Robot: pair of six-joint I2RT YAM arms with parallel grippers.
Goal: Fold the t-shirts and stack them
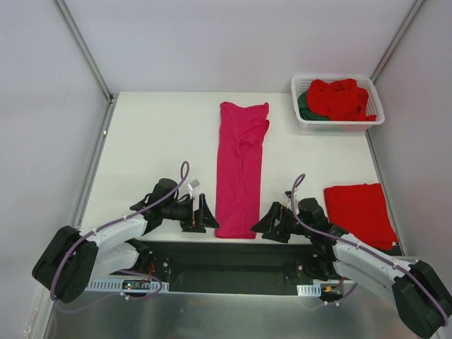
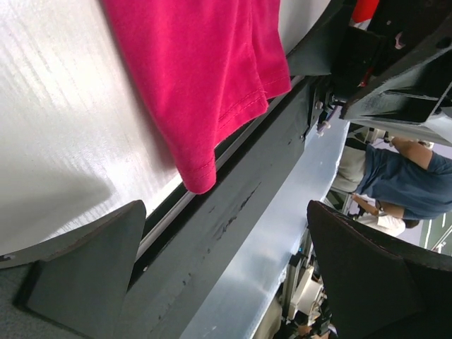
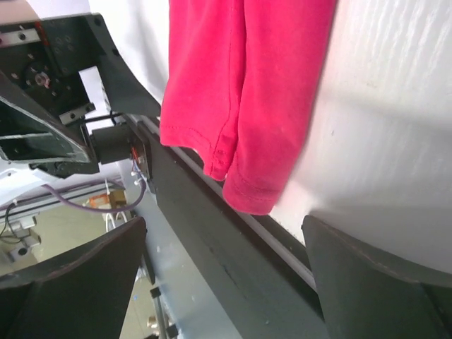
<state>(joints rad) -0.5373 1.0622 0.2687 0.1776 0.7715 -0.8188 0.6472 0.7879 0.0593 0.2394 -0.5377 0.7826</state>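
The magenta-pink cloth t-shirt (image 1: 241, 169) is seen folded lengthwise into a narrow strip. Its long axis runs straight from the near edge of the white desk (image 1: 162, 141) toward the far side. A fine, soft knit with shallow wrinkles is shown in the wrist views, and the stitched hem is draped just over the near edge.

The left gripper (image 1: 203, 217) is spread wide open just beside the strip's near left corner, apart from the cloth. The right gripper (image 1: 277, 224) is opened just as wide beside the near right corner. The strip's near end is thus flanked by the two, and nothing is gripped.

A bright red t-shirt (image 1: 360, 212), folded into a flat rectangle, is laid to the right. Crumpled red cloth (image 1: 340, 99) and dark green cloth (image 1: 304, 106) are heaped in the white slotted plastic basket (image 1: 337, 126) at the far right corner.
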